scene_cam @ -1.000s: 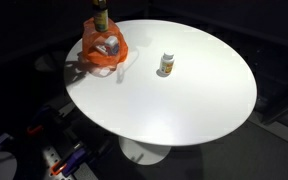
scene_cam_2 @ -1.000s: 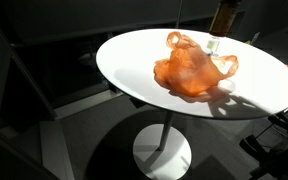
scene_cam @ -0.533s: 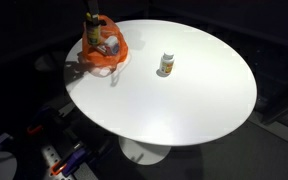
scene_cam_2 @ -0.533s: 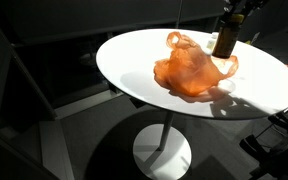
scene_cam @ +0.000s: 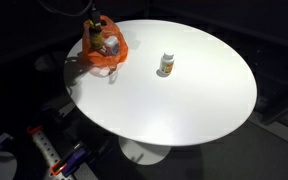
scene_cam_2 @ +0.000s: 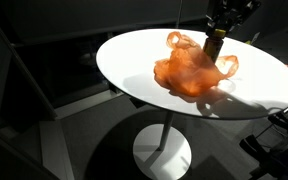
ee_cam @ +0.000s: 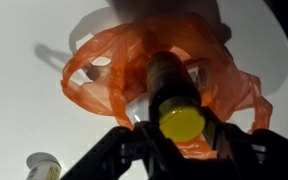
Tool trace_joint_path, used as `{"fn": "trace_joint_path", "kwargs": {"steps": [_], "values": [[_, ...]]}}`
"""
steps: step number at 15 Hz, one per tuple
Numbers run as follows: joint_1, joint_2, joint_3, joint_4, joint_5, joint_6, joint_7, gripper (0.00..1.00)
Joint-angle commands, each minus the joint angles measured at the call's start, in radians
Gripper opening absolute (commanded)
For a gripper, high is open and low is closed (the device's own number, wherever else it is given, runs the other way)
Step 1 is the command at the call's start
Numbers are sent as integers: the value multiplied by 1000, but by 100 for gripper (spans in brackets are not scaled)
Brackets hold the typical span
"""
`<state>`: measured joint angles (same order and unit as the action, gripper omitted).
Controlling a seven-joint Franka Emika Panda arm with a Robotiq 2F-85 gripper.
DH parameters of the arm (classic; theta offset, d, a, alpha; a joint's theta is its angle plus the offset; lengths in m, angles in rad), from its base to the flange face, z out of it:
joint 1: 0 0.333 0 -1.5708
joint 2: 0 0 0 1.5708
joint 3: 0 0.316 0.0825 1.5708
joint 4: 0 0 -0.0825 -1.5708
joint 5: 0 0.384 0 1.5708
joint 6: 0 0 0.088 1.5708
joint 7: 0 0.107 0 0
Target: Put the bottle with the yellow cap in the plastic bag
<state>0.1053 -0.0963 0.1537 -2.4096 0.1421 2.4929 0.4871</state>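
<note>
Bottle with the yellow cap (ee_cam: 169,85), held base-down at the mouth of the plastic bag (ee_cam: 104,75) near the rim of the table (scene_cam: 184,100). The gripper (ee_cam: 181,128) was clamped on its capped end. Likely hazards — the base snagging the crinkled film and dragging the light bag, or a release dropping the bottle outside.

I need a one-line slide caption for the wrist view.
Gripper holds the bottle with the yellow cap over the plastic bag on the white table; another small bottle stands apart.
</note>
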Motion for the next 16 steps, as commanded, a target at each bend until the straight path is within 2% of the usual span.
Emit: {"fn": "trace_joint_path", "kwargs": {"steps": [1, 5, 12, 15, 16], "values": [[-6, 20, -6, 14, -23, 16, 2, 71], [-41, 9, -44, 40, -56, -64, 8, 99], [-135, 6, -132, 134, -125, -235, 33, 100], [-161, 12, -156, 162, -164, -261, 21, 100], [-151, 10, -150, 133, -140, -225, 9, 100]]}}
